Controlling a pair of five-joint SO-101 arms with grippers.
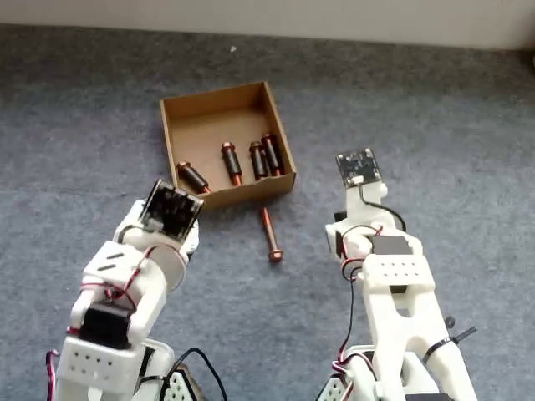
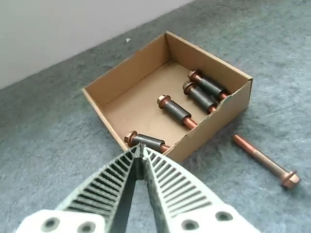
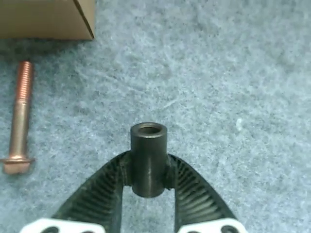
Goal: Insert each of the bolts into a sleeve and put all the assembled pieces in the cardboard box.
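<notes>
My right claw is pinching a short dark metal sleeve by its lower half, so the open bore juts past the tips, unobstructed. My left claw is pressed together on nothing, hanging just short of the near wall of the open brown cardboard box, where four sleeved bolts lie. The one long copper-coloured bolt rests on the grey carpet off to the left of my right claw, between my two claws and just outside the box. To do this well, I judge my left claw should spread, take the bolt near its flanged head (leaving the threaded shank free), and line that shank up with the bore before pushing. My right claw should hold firm so the sleeve does not tilt.
</notes>
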